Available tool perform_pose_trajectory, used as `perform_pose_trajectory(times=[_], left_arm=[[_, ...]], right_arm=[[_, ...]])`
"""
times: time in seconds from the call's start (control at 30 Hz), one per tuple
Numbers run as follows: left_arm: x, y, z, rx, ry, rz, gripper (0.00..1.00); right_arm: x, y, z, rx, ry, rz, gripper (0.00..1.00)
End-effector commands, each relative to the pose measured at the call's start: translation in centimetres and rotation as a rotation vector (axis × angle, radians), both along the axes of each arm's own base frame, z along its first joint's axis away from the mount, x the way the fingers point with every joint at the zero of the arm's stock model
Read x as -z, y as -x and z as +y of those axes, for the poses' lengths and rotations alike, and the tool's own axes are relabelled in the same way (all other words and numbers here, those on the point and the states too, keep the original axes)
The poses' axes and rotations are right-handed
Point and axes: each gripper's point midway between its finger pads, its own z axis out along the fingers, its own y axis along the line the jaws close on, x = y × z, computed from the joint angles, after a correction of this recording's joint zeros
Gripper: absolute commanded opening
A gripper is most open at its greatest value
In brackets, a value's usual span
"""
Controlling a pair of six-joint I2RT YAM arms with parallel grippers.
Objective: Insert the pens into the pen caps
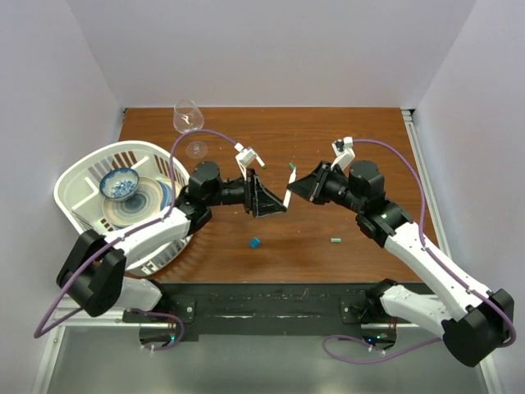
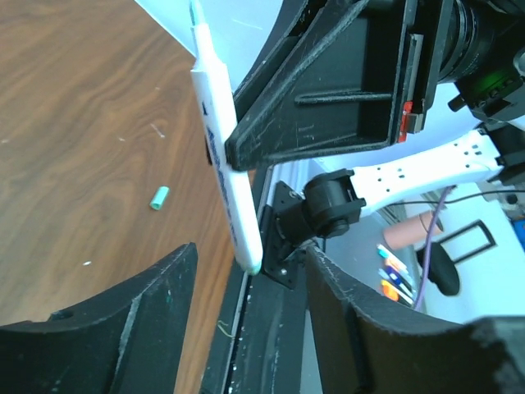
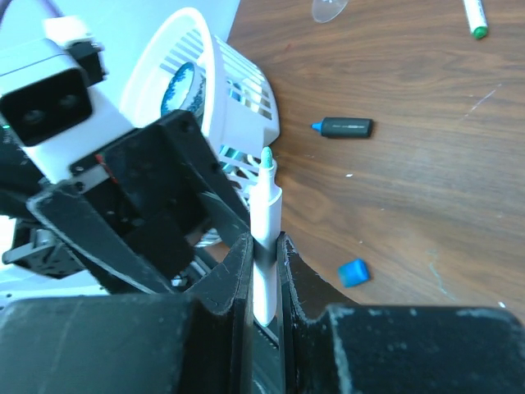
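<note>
My right gripper (image 3: 264, 246) is shut on a white pen (image 3: 265, 209) with its green tip pointing up; in the top view the pen (image 1: 289, 185) hangs over the table's middle. My left gripper (image 2: 250, 287) is open. Its fingers (image 2: 107, 328) flank the pen's (image 2: 220, 156) lower end without touching it. From above, the left gripper (image 1: 275, 201) meets the right gripper (image 1: 295, 190) tip to tip. A blue cap (image 1: 255, 243) and a green cap (image 1: 335, 240) lie on the wood nearer the arms. The blue cap (image 3: 353, 272) and the green cap (image 2: 159, 197) also show in the wrist views.
A white basket (image 1: 82, 176) with a bowl and plates stands at the left. A wine glass (image 1: 189, 121) stands at the back. A black marker with a blue tip (image 3: 344, 127) and another white pen (image 3: 474, 15) lie on the wooden table (image 1: 369, 131).
</note>
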Motion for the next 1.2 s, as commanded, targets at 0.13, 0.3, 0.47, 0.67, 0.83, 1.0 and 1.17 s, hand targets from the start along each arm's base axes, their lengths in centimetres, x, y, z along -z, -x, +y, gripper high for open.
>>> perform_pose_trajectory(times=[0.13,0.3,0.47,0.67,0.83,1.0,1.17], left_arm=[[-3.0,-0.3,-1.5,0.064,0.083,-0.076,0.56],[-2.7,-0.6,-1.8,0.070,0.082,-0.066,0.49],[-3.1,-1.0,-1.6,0.043,0.084,-0.075,0.06],[-3.3,-2.2,-0.5,-0.072,0.008,-0.127,0.00],[-3.4,-3.8,3.1,-0.265,-0.193,-0.215,0.00],[-4.1,-4.2,7.3,-0.457,-0.283,-0.282,0.00],[-4.6,-3.4,10.2,-0.555,-0.299,-0.349,0.00]], right_arm=[[-1.8,0.5,1.1,-0.039,-0.073,-0.042,0.00],[-1.3,1.0,1.7,-0.071,-0.072,-0.026,0.00],[-1.5,1.4,1.9,-0.086,-0.077,-0.025,0.02],[-1.9,1.9,-0.1,-0.019,0.001,-0.005,0.50],[3.1,2.2,-5.8,0.189,0.310,0.154,0.53],[7.1,1.8,-10.4,0.516,0.355,0.333,0.53],[10.7,2.6,-13.5,0.823,0.345,0.553,0.50]])
